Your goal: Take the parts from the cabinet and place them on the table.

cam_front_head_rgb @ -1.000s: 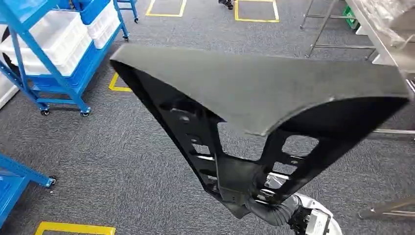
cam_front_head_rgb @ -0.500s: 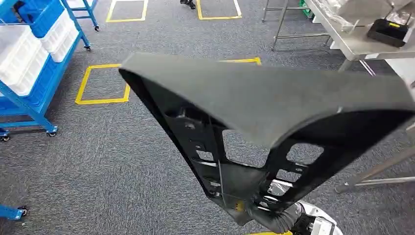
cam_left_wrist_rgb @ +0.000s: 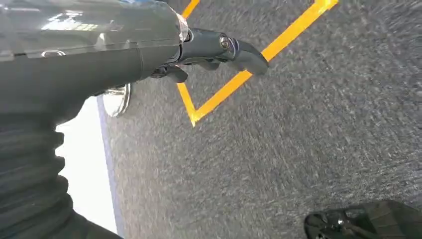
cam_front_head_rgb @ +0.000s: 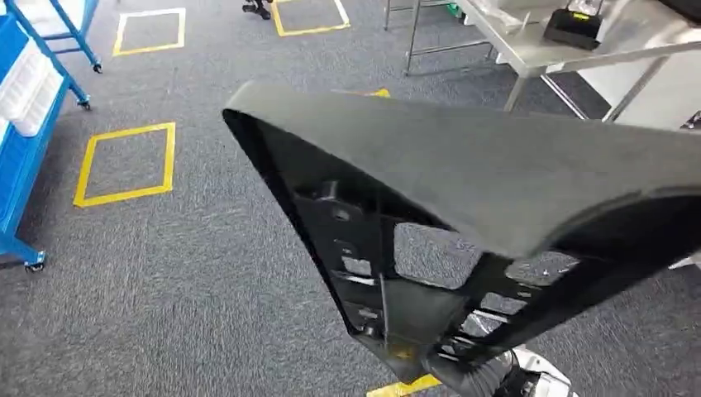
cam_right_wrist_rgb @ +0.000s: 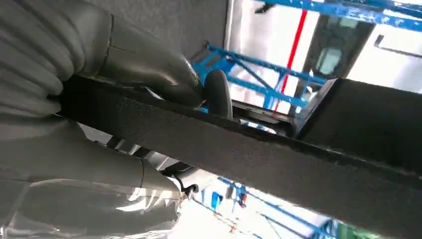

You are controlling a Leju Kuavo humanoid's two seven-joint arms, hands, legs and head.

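Your right hand (cam_right_wrist_rgb: 124, 114) is clamped on the narrow near end of the large black triangular part (cam_front_head_rgb: 463, 174), held up over the grey carpet (cam_front_head_rgb: 165, 273). The metal table (cam_front_head_rgb: 570, 50) stands far right. Your left hand (cam_left_wrist_rgb: 214, 50) hangs low over yellow floor tape (cam_left_wrist_rgb: 239, 79), holding nothing, fingers loosely apart.

A matte black part (cam_front_head_rgb: 496, 174) above speckled grey carpet (cam_front_head_rgb: 182, 273) marked with yellow tape squares (cam_front_head_rgb: 124, 163); a blue rack (cam_front_head_rgb: 21, 157) far left, a silver table (cam_front_head_rgb: 579, 45) far right.
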